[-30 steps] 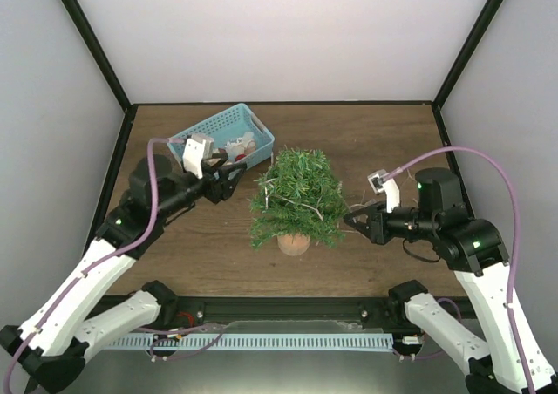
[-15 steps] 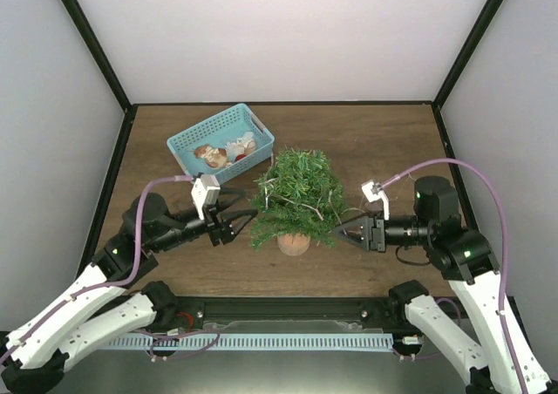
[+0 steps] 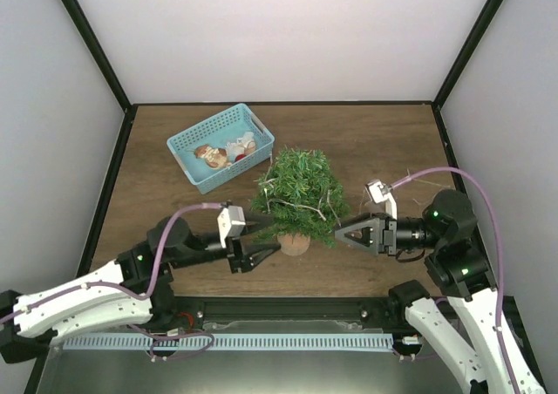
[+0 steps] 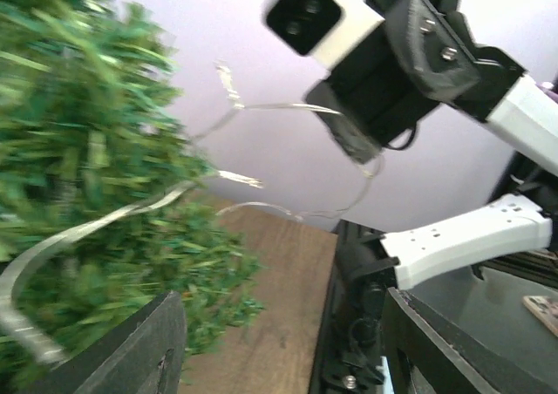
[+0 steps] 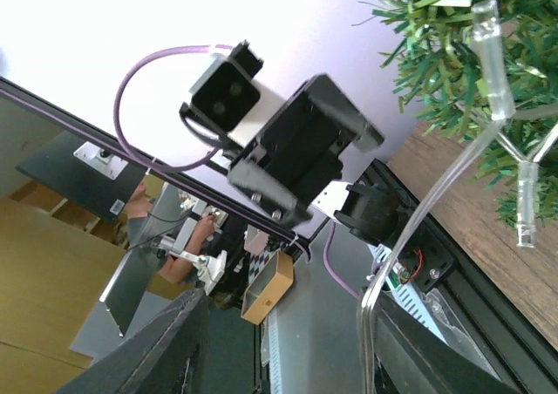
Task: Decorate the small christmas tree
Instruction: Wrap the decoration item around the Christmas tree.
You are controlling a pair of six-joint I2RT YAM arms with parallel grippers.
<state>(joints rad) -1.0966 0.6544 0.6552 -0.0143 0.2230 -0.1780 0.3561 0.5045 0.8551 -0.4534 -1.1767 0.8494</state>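
Both arms held up beside the small christmas tree (image 3: 296, 198). Right hand (image 3: 344, 234) just spread, probably dropping the light string (image 5: 490, 58); left hand (image 3: 253, 244) is spread and empty.

Small tree (image 3: 298, 193) standing on the tabletop (image 3: 375, 141).
It's a bushy green fir with needle branches, upright in a little terracotta-brown pot (image 3: 294, 243). It sits about mid-width on the wooden top, rather nearer the front edge. A pale, clear light string (image 5: 490, 63) is draped across the branches, with loose ends and small bulbs poking out of the foliage.
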